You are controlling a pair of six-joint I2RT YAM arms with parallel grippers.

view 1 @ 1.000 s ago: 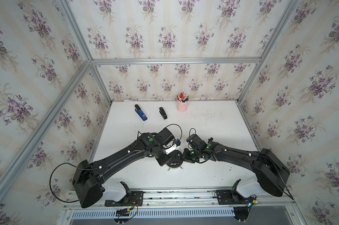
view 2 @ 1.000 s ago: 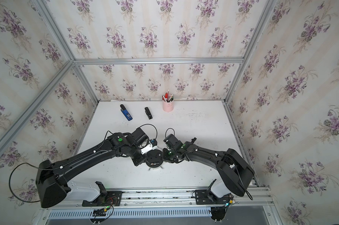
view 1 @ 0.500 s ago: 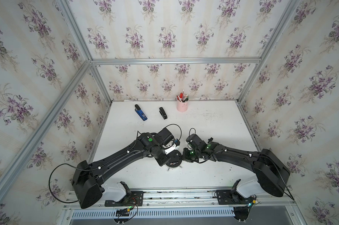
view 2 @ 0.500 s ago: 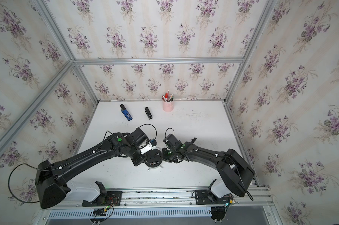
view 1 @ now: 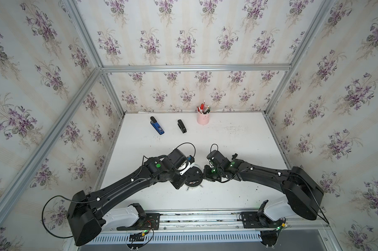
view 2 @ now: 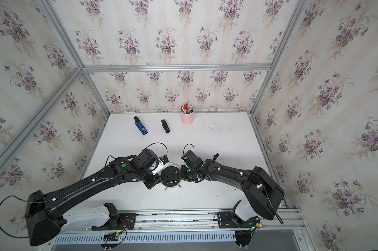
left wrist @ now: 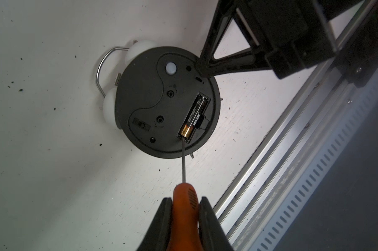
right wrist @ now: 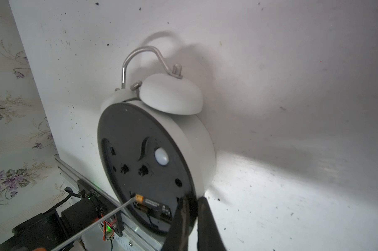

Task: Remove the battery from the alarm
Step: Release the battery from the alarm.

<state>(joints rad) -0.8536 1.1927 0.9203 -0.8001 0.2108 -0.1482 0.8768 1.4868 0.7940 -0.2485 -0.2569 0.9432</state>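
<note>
The alarm (view 1: 194, 175) (view 2: 170, 174) lies face down on the white table, its round black back (left wrist: 153, 102) turned up. In the open compartment sits the battery (left wrist: 193, 116) (right wrist: 153, 203), black with a copper end. My left gripper (left wrist: 184, 201) is shut on the orange handle of a screwdriver (left wrist: 184, 165). The screwdriver's tip touches the battery's copper end. My right gripper (right wrist: 191, 202) (view 1: 205, 173) is shut on the alarm's rim, on the side opposite the left arm.
A pink pen cup (view 1: 203, 118), a blue device (view 1: 157, 126) and a black stapler (view 1: 182, 126) stand at the back of the table. The aluminium rail (view 1: 205, 217) runs along the front edge, close to the alarm. Papered walls enclose three sides.
My right gripper has closed a little tighter on the alarm's rim. The left arm and the screwdriver have tilted, the arm swinging left and toward the front.
</note>
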